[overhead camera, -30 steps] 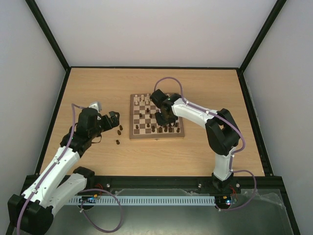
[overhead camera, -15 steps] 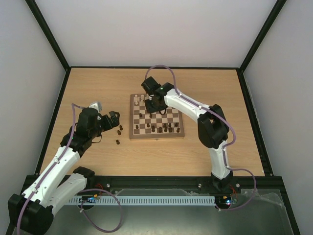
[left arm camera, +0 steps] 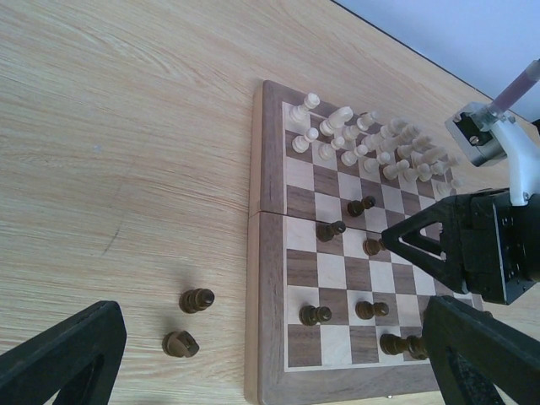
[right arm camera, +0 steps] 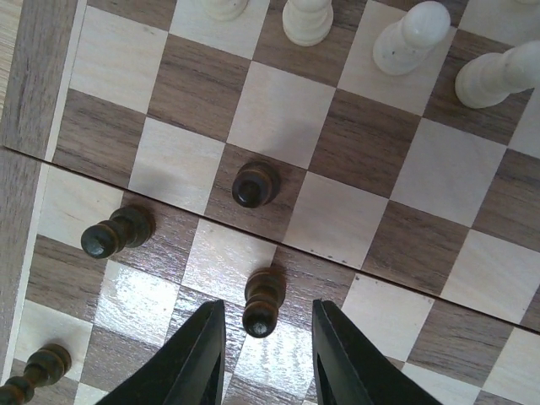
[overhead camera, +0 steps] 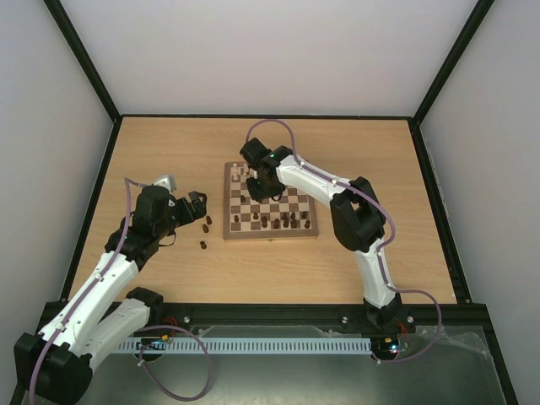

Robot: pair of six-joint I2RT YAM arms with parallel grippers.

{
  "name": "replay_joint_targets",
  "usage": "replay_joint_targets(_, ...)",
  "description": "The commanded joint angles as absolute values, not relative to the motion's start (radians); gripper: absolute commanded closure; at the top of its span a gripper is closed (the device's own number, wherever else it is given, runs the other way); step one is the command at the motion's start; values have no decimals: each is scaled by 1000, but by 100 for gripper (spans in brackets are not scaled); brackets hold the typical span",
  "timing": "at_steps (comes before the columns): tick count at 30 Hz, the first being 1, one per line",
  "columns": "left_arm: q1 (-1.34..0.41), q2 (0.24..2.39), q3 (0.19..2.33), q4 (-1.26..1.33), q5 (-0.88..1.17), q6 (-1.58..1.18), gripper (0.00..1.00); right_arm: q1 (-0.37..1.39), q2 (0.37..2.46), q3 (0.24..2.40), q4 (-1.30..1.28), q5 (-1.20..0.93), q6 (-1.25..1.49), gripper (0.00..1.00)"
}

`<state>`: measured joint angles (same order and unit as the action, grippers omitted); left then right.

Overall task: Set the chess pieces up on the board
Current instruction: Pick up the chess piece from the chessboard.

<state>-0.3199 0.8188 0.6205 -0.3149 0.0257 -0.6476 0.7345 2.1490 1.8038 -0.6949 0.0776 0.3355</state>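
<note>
- Pale wooden counter inside a white-walled enclosure with black frame bars. The board lay flat near the middle of it, nearer the right arm.
- Board: square, with light and dark brown checks and a plain dark wood border. A fold seam ran across its middle.
- The chess pieces were tiny turned wooden figures, each smaller than one square.
- The cream pieces stood crowded in the two far rows of the board.
- The dark pieces were scattered over the middle and near rows, not in a line.
- Three loose dark pieces sat off the board, on the counter just beside its left edge.
- The right gripper was over the far-left part of the board, pointing down.
- Its jaws were narrowly parted on either side of one round-headed dark piece, just on the near side of the seam.
- A gap showed on each side of that piece. No contact was visible and nothing was gripped.
- A second dark piece stood just beyond the seam, close ahead of the jaws. A third stood to its left, near the border.
- The left gripper was spread wide and empty, over the counter left of the board. It was near the three loose pieces but apart from them.
</note>
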Motion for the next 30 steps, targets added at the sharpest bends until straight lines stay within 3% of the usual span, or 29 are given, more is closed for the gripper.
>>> replay_joint_targets(1,-315,820,603,-296,17,-650,1,742,2179,1834,-748,64,321,71)
replay_joint_targets(10,-315,822,601,-293,17,-649,1,747,2200,1832,-747,64,318,76)
replay_joint_targets(13,-316,821,601,-293,20,-648,1,747,2201,1834,-748,73,319,84)
replay_joint_targets(19,-314,818,600,-297,18,-648,1,747,2197,1834,-747,91,322,89)
replay_joint_targets(30,-315,814,598,-294,27,-648,1,758,2045,1707,-756,132,331,91)
